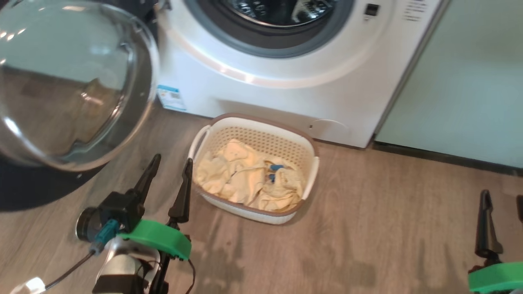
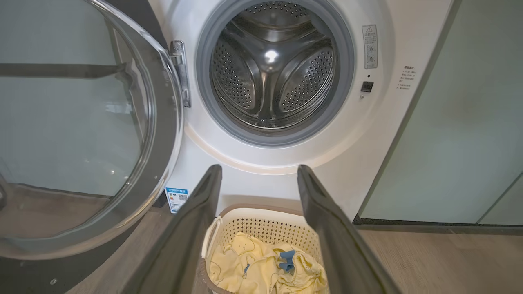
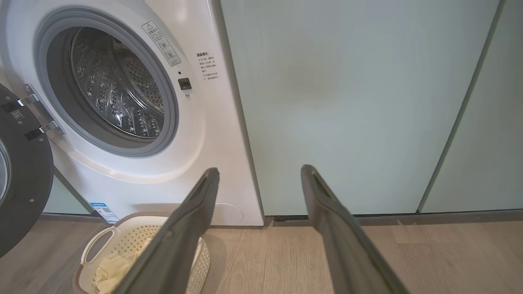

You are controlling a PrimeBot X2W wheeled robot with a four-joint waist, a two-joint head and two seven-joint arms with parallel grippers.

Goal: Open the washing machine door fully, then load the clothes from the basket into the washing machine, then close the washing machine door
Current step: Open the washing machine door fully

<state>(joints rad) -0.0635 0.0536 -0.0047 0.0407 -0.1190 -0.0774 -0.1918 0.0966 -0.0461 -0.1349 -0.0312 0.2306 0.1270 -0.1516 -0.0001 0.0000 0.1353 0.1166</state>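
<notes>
Pale yellow clothes (image 1: 245, 177) with small blue parts lie heaped inside the cream basket (image 1: 261, 139). The basket stands on the wood-pattern floor (image 1: 388, 212), directly in front of the washing machine (image 1: 286, 94), close to its base and below its drum mouth.

Washing machine door (image 2: 81, 130): stands open on the hinge at the machine's left side, as the robot faces it.

Steel drum (image 2: 271, 69): exposed inside the machine's grey rim.

Blue-edged QR sticker (image 1: 171, 98): low on the machine's front, at its left corner.

Pale green cabinet doors (image 3: 347, 102): adjoin the machine's right side.

Left gripper (image 1: 173, 159): fingers spread apart, grasping nothing. It is in front of the machine, just beside the basket's left handle.

Right gripper (image 3: 260, 170): fingers spread apart, grasping nothing. It is off to the machine's right, facing the cabinet doors and well apart from the basket.
</notes>
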